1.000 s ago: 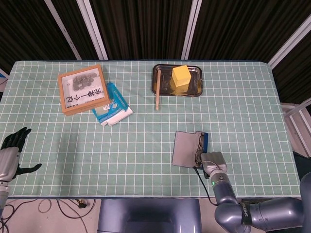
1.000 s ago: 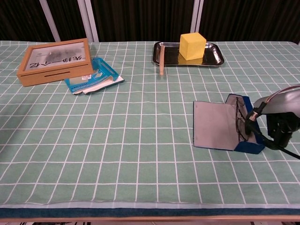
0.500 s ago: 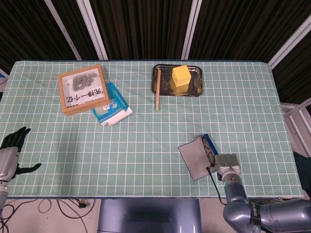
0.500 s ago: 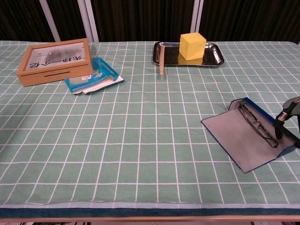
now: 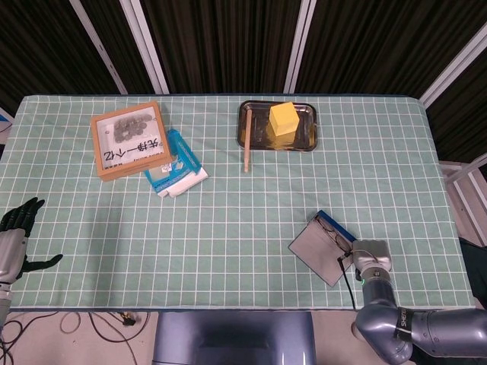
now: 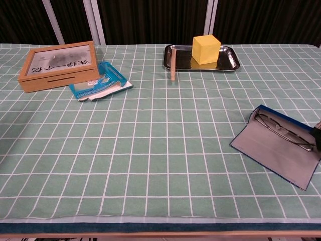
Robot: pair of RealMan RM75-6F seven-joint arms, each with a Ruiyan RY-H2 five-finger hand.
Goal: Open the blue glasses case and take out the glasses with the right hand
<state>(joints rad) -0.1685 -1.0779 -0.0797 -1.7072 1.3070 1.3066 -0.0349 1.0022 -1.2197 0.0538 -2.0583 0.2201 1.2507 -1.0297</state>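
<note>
The blue glasses case [image 5: 319, 249] lies open near the front right of the table, its grey lid flat toward the robot. The glasses [image 5: 340, 236] lie folded in its blue tray [image 6: 266, 111]. My right hand [image 5: 369, 255] sits at the case's right end and grips it there, with the fingers hidden under the hand. In the chest view the case [image 6: 281, 153] and glasses [image 6: 283, 132] show plainly, and only a dark tip of the right hand [image 6: 317, 133] shows at the frame edge. My left hand [image 5: 15, 242] hovers over the table's left side, fingers apart, holding nothing.
A wooden framed box [image 5: 129, 140] and a blue packet [image 5: 173, 163] lie at the back left. A metal tray [image 5: 304, 141] at the back centre holds a yellow block [image 5: 282, 118], with a wooden stick [image 5: 246, 141] at its left rim. The table's front edge runs close to the case.
The case has slid right and turned with my right hand, and its lid still lies flat. The left hand has stayed put.
</note>
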